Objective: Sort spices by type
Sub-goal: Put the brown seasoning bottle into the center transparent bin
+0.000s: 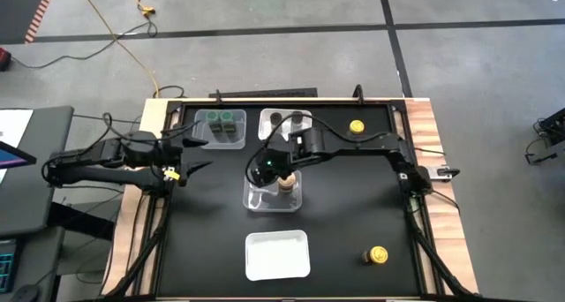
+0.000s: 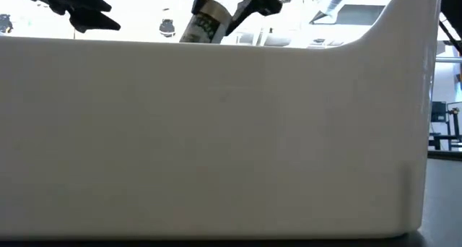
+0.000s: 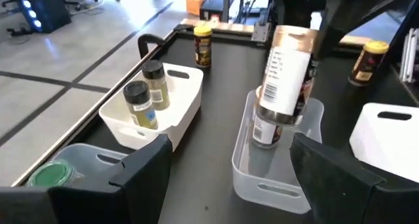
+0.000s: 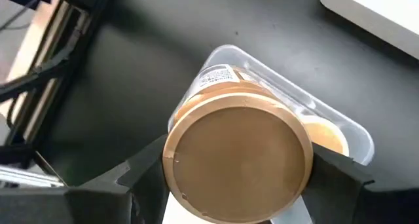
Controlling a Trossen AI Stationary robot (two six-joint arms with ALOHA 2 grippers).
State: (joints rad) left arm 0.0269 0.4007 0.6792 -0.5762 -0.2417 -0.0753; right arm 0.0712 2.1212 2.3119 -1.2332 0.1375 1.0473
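Right gripper [image 4: 239,168]: fingers closed on either side of a tan-lidded jar [image 4: 237,160], gripping it just below the lid. The jar hangs above the clear tray [image 1: 273,196] at mid-table, tilted slightly in the left wrist view. A second tan-lidded jar [image 3: 265,127] already stands inside that tray, off to one side of the held one. Judgement: the held jar is being brought to its match, and the top grip keeps the fingers clear of the tray walls on the way down.

Left gripper [image 1: 196,154]: fingers spread apart, nothing between them. It waits near the left edge of the table, pointed toward the centre and well clear of the trays.

Remaining items:
- Two green-lidded jars [image 1: 225,120] sit together in a clear tray near the far edge, left of centre. Pair complete.
- Two dark-lidded jars [image 3: 144,96] sit in the white tray [image 3: 175,109] beside it. Pair complete.
- One yellow-lidded jar [image 1: 357,126] stands loose near the far edge, right of centre; the other [image 1: 378,255] stands loose toward the near right corner. Not yet sorted.
- A white tray [image 1: 277,254] lies at the near edge, centre, with nothing showing in it. Judgement: reserved for the yellow pair.

Risk: the standing tan jar leaves limited room, so a tilted release could knock it.
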